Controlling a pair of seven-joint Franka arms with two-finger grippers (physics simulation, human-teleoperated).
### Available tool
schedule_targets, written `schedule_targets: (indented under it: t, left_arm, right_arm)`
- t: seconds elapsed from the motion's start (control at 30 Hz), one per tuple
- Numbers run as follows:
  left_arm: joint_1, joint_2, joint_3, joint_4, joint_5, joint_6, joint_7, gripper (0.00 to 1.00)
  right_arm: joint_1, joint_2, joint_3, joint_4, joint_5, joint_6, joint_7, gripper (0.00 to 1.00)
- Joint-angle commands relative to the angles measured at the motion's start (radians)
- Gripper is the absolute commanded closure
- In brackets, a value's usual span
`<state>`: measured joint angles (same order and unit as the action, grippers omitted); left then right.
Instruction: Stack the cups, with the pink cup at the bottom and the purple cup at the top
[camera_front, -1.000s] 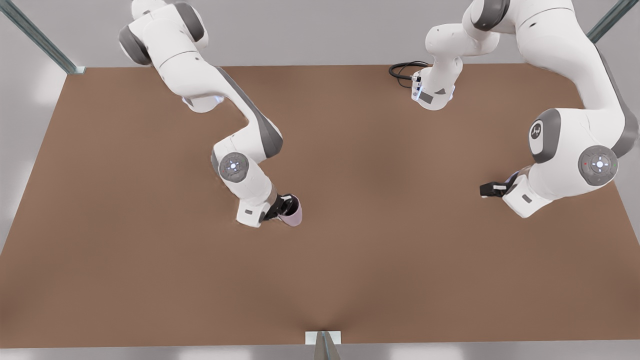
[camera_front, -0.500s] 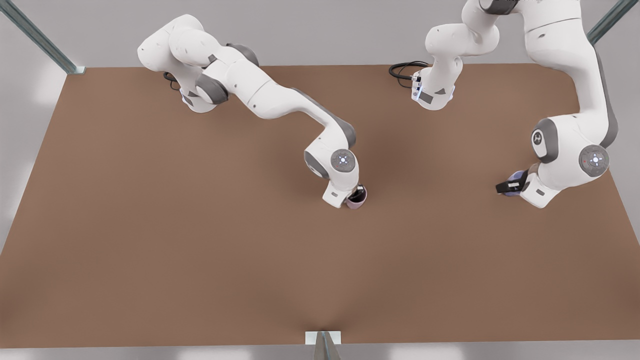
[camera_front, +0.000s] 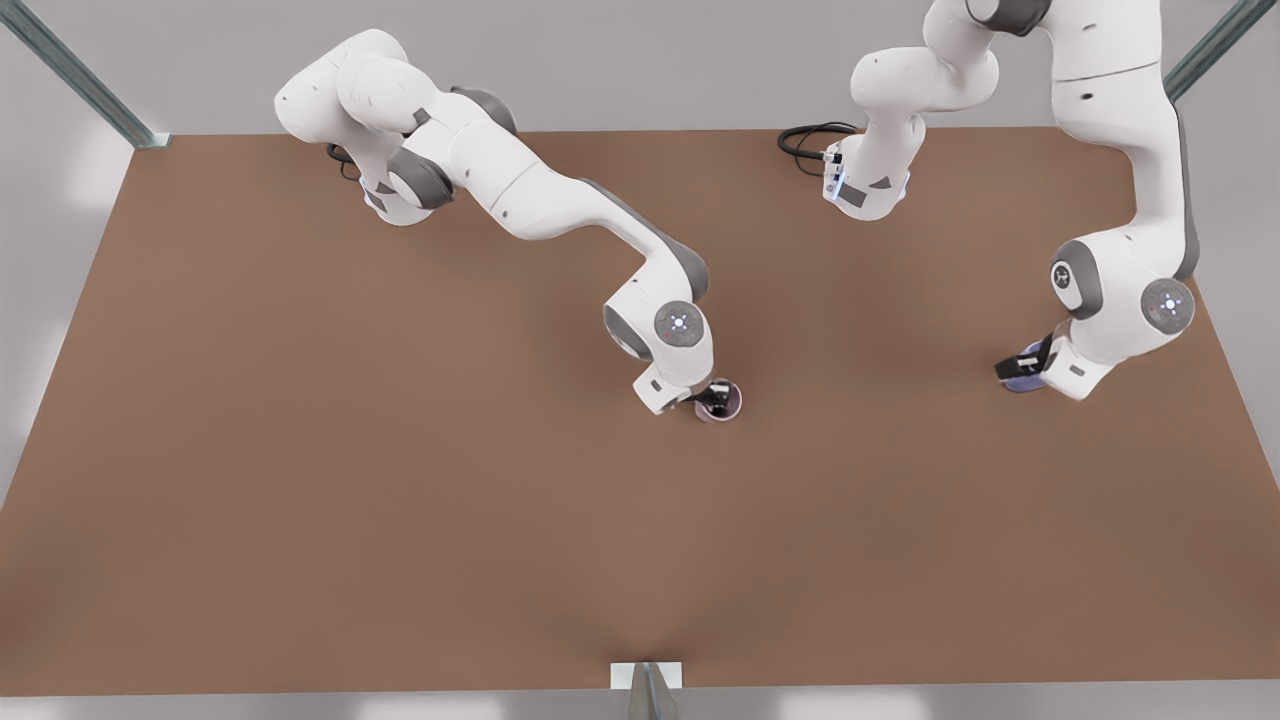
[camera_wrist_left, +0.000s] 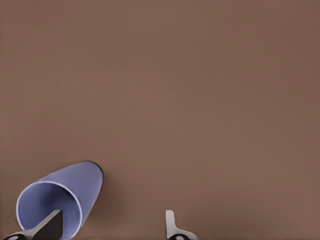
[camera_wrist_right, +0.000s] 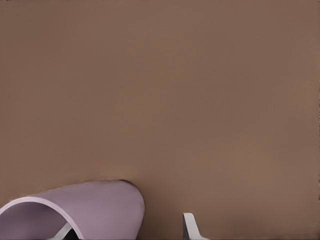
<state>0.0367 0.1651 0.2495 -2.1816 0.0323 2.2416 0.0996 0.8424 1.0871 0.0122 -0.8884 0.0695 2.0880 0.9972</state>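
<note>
The pink cup (camera_front: 732, 406) stands on the brown table (camera_front: 300, 450) near the middle. My right gripper (camera_front: 713, 401) is at its rim, open, with one finger inside the cup (camera_wrist_right: 100, 205) and the other finger (camera_wrist_right: 190, 226) outside, clear of the wall. Over at the front view's right, the purple cup (camera_front: 1019, 384) rests on the table beneath my left gripper (camera_front: 1022, 368). That gripper (camera_wrist_left: 107, 227) is open too. One of its fingers reaches into the purple cup (camera_wrist_left: 75, 185), and its outer finger (camera_wrist_left: 171, 225) stays apart from the wall.
A black cable (camera_front: 805, 140) coils by one arm base at the table's far edge. A small white bracket (camera_front: 646, 676) sits at the middle of the near edge. Metal frame posts (camera_front: 80, 75) rise at the far corners.
My right arm carried the pink cup toward the front view's right, set it on the table and let go. My left arm came down over the purple cup.
</note>
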Motion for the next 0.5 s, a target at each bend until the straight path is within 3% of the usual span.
schedule_targets:
  t: [0.0,0.23,0.43,0.47]
  left_arm:
    - [-0.001,0.004,0.008,-0.01,0.001,0.096,0.114,0.0]
    - [0.011,0.028,0.044,-0.07,0.001,0.162,0.163,0.0]
    - [0.022,0.062,0.053,-0.078,0.001,0.174,0.163,0.0]
    - [0.023,0.065,0.053,-0.078,0.001,0.174,0.163,0.0]
  right_arm:
    - [0.0,-0.007,0.0,-0.004,0.001,0.006,0.224,0.22]
    - [-0.011,-0.053,0.011,-0.047,0.004,0.017,0.225,0.22]
    - [-0.026,-0.177,0.009,-0.159,0.01,0.017,0.175,0.2]
    - [-0.049,-0.26,0.008,-0.234,0.016,0.017,0.114,0.19]
